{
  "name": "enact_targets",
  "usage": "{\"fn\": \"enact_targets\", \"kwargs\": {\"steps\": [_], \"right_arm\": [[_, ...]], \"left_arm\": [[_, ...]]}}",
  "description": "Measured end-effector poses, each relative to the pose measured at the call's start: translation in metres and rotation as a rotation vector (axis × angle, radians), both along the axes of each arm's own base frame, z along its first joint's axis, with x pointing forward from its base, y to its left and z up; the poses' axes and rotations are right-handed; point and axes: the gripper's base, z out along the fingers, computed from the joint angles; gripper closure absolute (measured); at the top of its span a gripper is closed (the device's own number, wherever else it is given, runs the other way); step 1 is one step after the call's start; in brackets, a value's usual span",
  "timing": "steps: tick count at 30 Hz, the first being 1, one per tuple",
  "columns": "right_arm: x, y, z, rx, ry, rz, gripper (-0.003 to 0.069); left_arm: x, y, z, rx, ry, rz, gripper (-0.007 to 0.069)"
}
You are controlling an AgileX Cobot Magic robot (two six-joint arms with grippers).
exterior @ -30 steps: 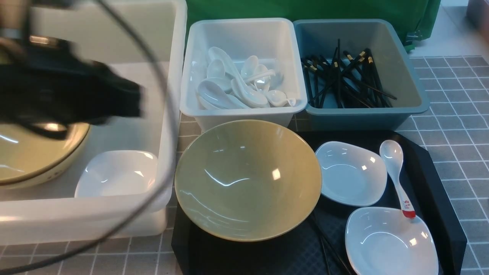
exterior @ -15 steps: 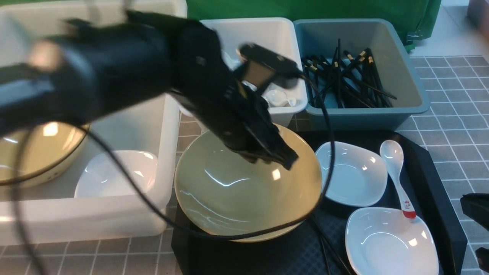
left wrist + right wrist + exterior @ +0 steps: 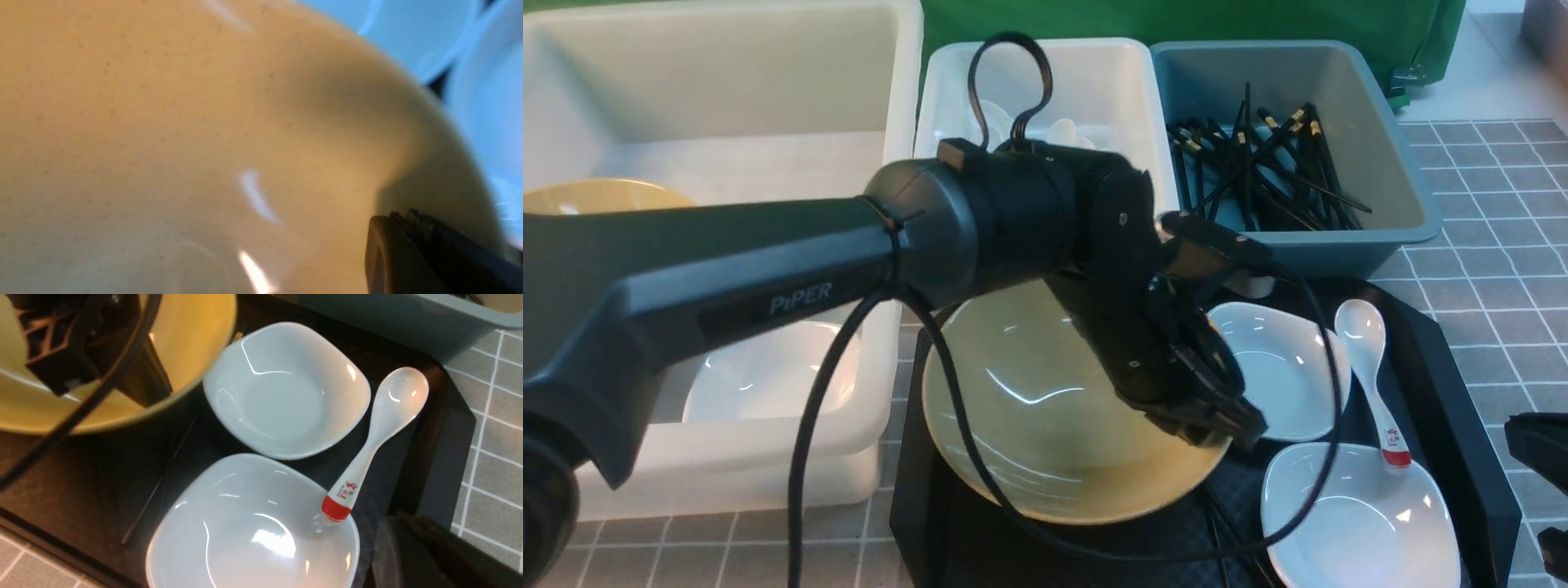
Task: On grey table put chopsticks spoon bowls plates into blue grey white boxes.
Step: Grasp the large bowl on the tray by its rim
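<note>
The yellow-green bowl (image 3: pixel 1029 441) sits on the black tray, and a second bowl (image 3: pixel 596 196) lies in the big white tub (image 3: pixel 727 82). My left gripper (image 3: pixel 1233 429) is shut, its tips (image 3: pixel 392 222) inside the bowl against the wall by the right rim. Right of it lie two white plates (image 3: pixel 1282 371) (image 3: pixel 1356 523) and the spoon (image 3: pixel 1372 367). A pair of chopsticks (image 3: pixel 1215 523) pokes out from under the bowl. My right gripper (image 3: pixel 392 533) is shut, empty, over the tray's right edge.
The black tray (image 3: pixel 1462 392) rests on the grey table (image 3: pixel 1486 163). Behind it stand the small white bin (image 3: pixel 1094 73) and the blue-grey bin (image 3: pixel 1388 180) with several chopsticks. A white plate (image 3: pixel 768 376) lies in the tub. The left arm's cable (image 3: pixel 1307 506) loops over the plates.
My left arm swung out of the tub and came down at the bowl's right rim. The bowl shifted slightly right and nearer. The right gripper came into view at the right edge.
</note>
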Motion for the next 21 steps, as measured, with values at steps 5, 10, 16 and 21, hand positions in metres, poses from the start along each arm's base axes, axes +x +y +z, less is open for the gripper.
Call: {"fn": "enact_targets", "kwargs": {"steps": [5, 10, 16, 21], "right_arm": [[0.0, 0.0, 0.0, 0.0, 0.0, 0.0, 0.0625], [0.0, 0.0, 0.0, 0.0, -0.001, 0.0, 0.0625], [0.0, 0.0, 0.0, 0.0, -0.001, 0.0, 0.0625], [0.0, 0.0, 0.0, 0.0, -0.001, 0.0, 0.0624]], "left_arm": [[0.011, 0.008, 0.039, 0.047, -0.099, 0.025, 0.0613], [0.034, 0.038, 0.047, 0.226, -0.201, 0.123, 0.0499], [0.062, 0.074, 0.033, 0.361, -0.201, 0.265, 0.0223], [0.074, 0.084, 0.021, 0.374, -0.161, 0.31, 0.0106]]}}
